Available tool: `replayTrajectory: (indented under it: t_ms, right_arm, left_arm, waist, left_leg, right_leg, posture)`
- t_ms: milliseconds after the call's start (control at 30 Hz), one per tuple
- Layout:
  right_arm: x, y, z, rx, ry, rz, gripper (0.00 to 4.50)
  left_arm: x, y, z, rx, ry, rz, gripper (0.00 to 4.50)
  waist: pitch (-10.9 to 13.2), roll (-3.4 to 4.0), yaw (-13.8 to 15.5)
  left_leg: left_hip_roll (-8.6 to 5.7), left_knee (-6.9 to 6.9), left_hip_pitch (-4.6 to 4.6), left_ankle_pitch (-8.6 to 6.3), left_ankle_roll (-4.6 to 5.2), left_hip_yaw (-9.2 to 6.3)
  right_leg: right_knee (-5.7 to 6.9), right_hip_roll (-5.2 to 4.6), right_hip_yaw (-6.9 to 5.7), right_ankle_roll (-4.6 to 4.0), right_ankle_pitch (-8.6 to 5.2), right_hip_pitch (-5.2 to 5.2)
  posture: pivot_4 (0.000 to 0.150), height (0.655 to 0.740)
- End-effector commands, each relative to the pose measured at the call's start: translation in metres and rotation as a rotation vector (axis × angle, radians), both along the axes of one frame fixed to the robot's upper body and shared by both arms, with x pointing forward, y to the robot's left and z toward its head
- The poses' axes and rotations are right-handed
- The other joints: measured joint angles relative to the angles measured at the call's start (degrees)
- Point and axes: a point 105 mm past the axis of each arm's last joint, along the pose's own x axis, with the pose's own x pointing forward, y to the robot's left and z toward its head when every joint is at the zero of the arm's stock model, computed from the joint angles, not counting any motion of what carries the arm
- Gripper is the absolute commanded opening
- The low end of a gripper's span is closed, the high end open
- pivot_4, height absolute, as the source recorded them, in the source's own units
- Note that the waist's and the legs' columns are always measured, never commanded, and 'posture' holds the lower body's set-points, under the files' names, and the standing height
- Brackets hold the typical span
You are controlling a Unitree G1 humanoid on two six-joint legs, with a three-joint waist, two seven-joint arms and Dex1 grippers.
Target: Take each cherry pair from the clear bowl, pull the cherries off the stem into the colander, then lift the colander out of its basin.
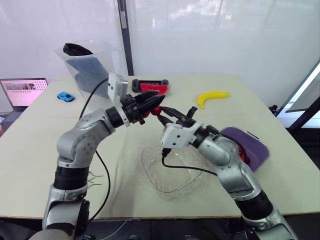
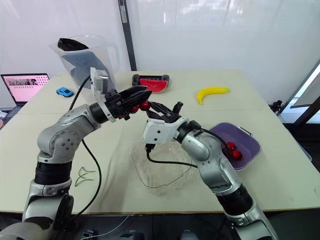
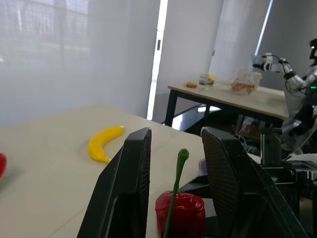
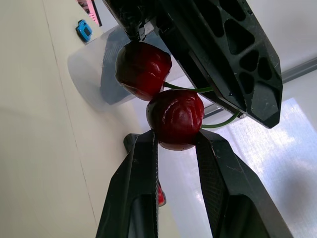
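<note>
Two cherries on one green stem, the cherry pair [image 4: 161, 94], hang in the air above the clear bowl [image 1: 150, 170], well apart from the colander [image 2: 247, 140] on the worktop [image 1: 30, 150] at the robot's right. The left hand [image 1: 152, 100] is part open round the stem, not yet gripping it; the right hand [image 4: 176, 139] pinches one fruit. The pulling step, I'd say: next, close the left hand on the stem, then open the right to let go of its cherry.
</note>
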Motion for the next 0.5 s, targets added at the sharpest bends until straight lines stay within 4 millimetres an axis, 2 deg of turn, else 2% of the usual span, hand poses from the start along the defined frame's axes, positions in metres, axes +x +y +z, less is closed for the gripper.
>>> replayTrajectory:
  t_ms: [33, 133, 200, 300, 500]
  right_arm:
    - [-0.0093, 0.0051, 0.0122, 0.008, -0.056, 0.036, 1.07]
    - [-0.0094, 0.0053, 0.0119, 0.006, -0.055, 0.038, 1.07]
    - [-0.0095, 0.0054, 0.0118, 0.005, -0.056, 0.039, 1.07]
    - [-0.0094, 0.0055, 0.0118, 0.000, -0.059, 0.040, 1.07]
    - [-0.0098, 0.0057, 0.0119, -0.008, -0.065, 0.044, 1.07]
  left_arm:
    - [-0.0055, 0.0014, 0.0109, -0.014, -0.060, 0.000, 1.70]
    - [-0.0052, 0.0022, 0.0118, -0.019, -0.061, 0.002, 1.70]
    - [-0.0054, 0.0023, 0.0125, -0.025, -0.061, 0.000, 1.14]
    - [-0.0062, 0.0013, 0.0102, -0.006, -0.063, -0.007, 0.07]
    - [-0.0063, 0.0009, 0.0100, -0.001, -0.065, -0.011, 0.07]
  waist:
    - [0.0, 0.00, 0.0]
    - [0.0, 0.00, 0.0]
    - [0.0, 0.00, 0.0]
    - [0.0, 0.00, 0.0]
    - [0.0, 0.00, 0.0]
  left_leg:
    - [0.00, 0.00, 0.00, 0.00, 0.00, 0.00]
    - [0.00, 0.00, 0.00, 0.00, 0.00, 0.00]
    - [0.00, 0.00, 0.00, 0.00, 0.00, 0.00]
    - [0.00, 0.00, 0.00, 0.00, 0.00, 0.00]
    - [0.00, 0.00, 0.00, 0.00, 0.00, 0.00]
  right_leg:
    - [0.00, 0.00, 0.00, 0.00, 0.00, 0.01]
    - [0.00, 0.00, 0.00, 0.00, 0.00, 0.00]
    - [0.00, 0.00, 0.00, 0.00, 0.00, 0.00]
    - [0.00, 0.00, 0.00, 0.00, 0.00, 0.00]
    - [0.00, 0.00, 0.00, 0.00, 0.00, 0.00]
  posture:
    - [0.150, 0.7400]
    - [0.150, 0.7400]
    - [0.150, 0.7400]
    - [0.150, 0.7400]
    - [0.150, 0.7400]
